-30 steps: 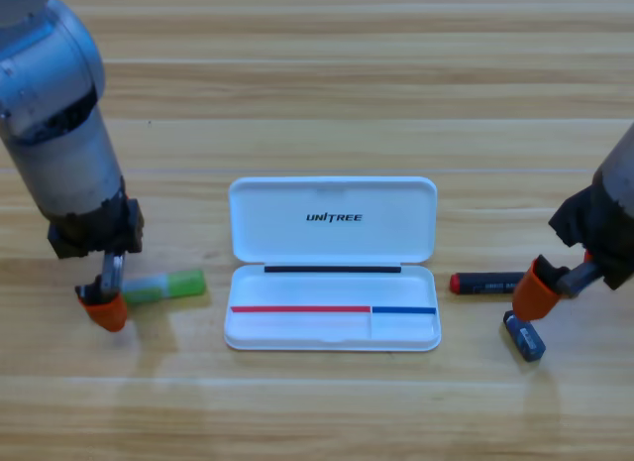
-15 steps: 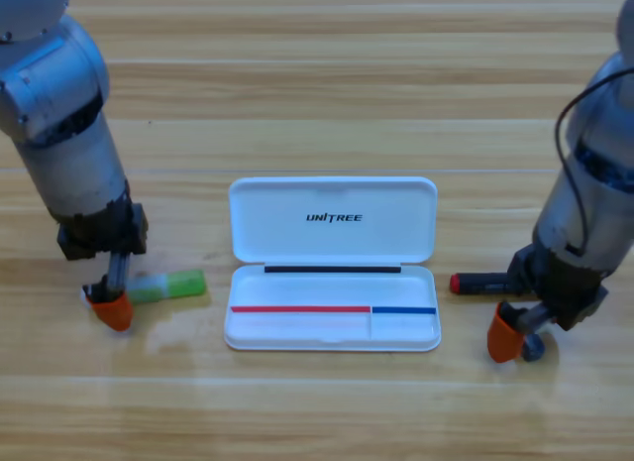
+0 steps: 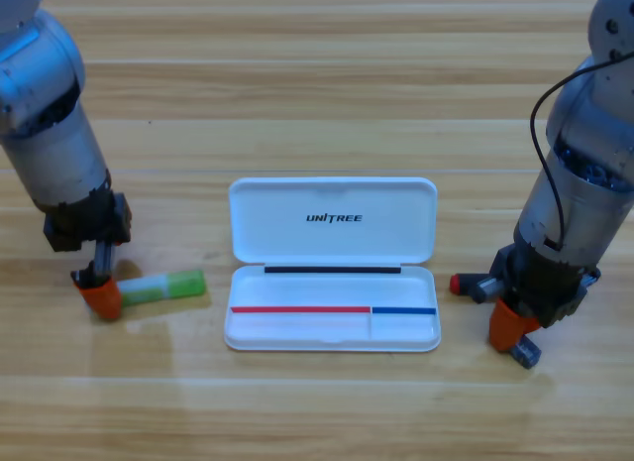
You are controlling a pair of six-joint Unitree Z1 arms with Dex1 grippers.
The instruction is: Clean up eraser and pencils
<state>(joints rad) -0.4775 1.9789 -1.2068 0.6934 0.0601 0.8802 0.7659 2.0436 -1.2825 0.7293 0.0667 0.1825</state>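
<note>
The translucent green pencil lies flat on the table, left of the open white case. My left gripper points down at its pale left end, touching or nearly touching it. My right gripper points down right of the case, over the dark eraser. Only the eraser's lower end shows below the gripper. The black pencil lies just right of the case. Its red left end and a short piece of barrel show, and the right arm hides the rest.
The case lies open in the middle of the table, with its lid folded back towards the far side and its tray towards the front. The grey left arm comes down from the upper left corner, and the right arm from the upper right.
My right arm has swung in from the right edge, covering most of the black pencil and the eraser. My left gripper has come down slightly at the green pencil's end.
</note>
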